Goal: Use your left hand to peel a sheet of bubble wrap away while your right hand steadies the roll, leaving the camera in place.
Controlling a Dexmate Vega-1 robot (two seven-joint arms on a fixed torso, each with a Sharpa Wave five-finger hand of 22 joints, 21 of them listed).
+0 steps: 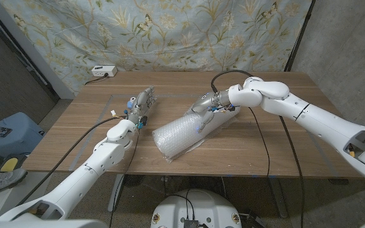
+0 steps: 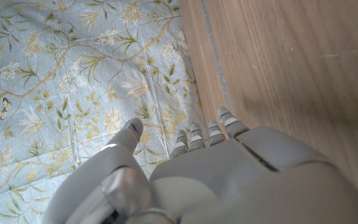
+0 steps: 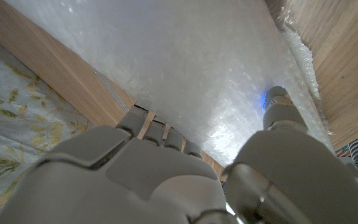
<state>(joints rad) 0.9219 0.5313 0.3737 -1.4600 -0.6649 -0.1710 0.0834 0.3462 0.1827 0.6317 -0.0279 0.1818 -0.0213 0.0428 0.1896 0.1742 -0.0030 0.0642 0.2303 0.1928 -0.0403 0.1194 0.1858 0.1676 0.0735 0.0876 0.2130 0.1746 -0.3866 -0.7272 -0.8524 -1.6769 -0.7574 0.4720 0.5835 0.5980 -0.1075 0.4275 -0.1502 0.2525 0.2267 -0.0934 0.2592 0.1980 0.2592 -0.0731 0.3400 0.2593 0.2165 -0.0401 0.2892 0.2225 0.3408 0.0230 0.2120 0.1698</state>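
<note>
A roll of clear bubble wrap (image 1: 181, 131) lies slantwise at the middle of the wooden table (image 1: 277, 145), with a loose sheet edge at its near end. My right hand (image 1: 209, 104) sits on the roll's middle. In the right wrist view its fingers (image 3: 148, 127) curl over one side of the bubble wrap (image 3: 185, 68) and the thumb (image 3: 278, 106) presses on its surface. My left hand (image 1: 142, 106) stands apart to the left of the roll, holding nothing. Its fingers (image 2: 207, 134) reach out straight over the table (image 2: 291, 74).
A white power box (image 1: 103, 71) sits at the table's back left edge. A black cable (image 1: 262, 136) runs across the table right of the roll. A floral cloth (image 1: 170, 31) hangs behind. A blue stool (image 1: 8, 132) stands on the floor at left.
</note>
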